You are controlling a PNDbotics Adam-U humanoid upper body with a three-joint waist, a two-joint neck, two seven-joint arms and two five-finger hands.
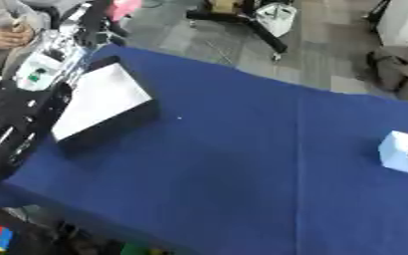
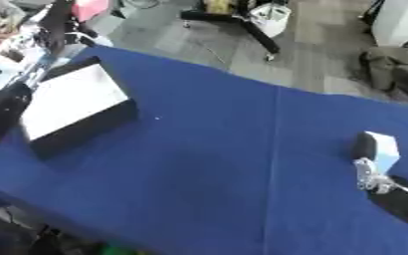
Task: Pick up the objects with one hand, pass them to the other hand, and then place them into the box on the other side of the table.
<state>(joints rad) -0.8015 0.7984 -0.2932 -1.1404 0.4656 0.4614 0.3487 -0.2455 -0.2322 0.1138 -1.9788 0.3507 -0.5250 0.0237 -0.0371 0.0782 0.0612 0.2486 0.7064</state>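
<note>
The right hand (image 2: pixel 370 175) is at the right edge of the surface (image 2: pixel 216 164), held high above it, nearer to me than a small pale blue block (image 2: pixel 383 148). The picture is smeared there, so I cannot tell if its fingers are spread or closing, or whether it touches the block yet. To do this pick well, I think the hand should come around the block's two sides before lifting, and not push it toward the edge.

The box (image 1: pixel 103 102), white inside with black walls, is far on the left side. The left arm (image 1: pixel 20 107) lies along that edge, and its hand is raised.

A blue cloth covers the surface. Behind is grey floor, with bags and a stand.
</note>
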